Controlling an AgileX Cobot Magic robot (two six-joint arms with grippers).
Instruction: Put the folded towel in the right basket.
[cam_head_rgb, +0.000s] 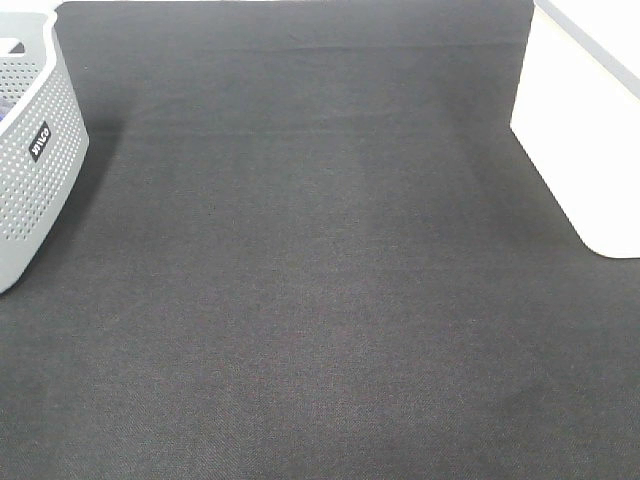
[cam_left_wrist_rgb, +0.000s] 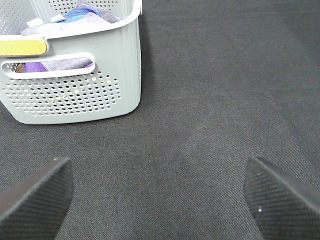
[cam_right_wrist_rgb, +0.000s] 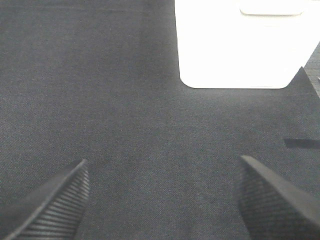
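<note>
No folded towel lies on the black cloth (cam_head_rgb: 320, 300). Several cloths, blue, grey (cam_left_wrist_rgb: 87, 16) and purple (cam_left_wrist_rgb: 37, 66), lie inside the grey perforated left basket (cam_head_rgb: 40, 180); I cannot tell which of them is the towel. The right basket (cam_head_rgb: 585, 130) is plain white and also shows in the right wrist view (cam_right_wrist_rgb: 240, 45). My left gripper (cam_left_wrist_rgb: 157, 182) is open and empty above the cloth, a short way from the grey basket's wall (cam_left_wrist_rgb: 75, 95). My right gripper (cam_right_wrist_rgb: 162, 172) is open and empty, facing the white basket. Neither arm shows in the exterior high view.
A yellow strip (cam_left_wrist_rgb: 22, 46) sits on the grey basket's rim. The black cloth covers the whole table between the two baskets. A dark mark (cam_right_wrist_rgb: 301, 143) lies on the cloth near the white basket.
</note>
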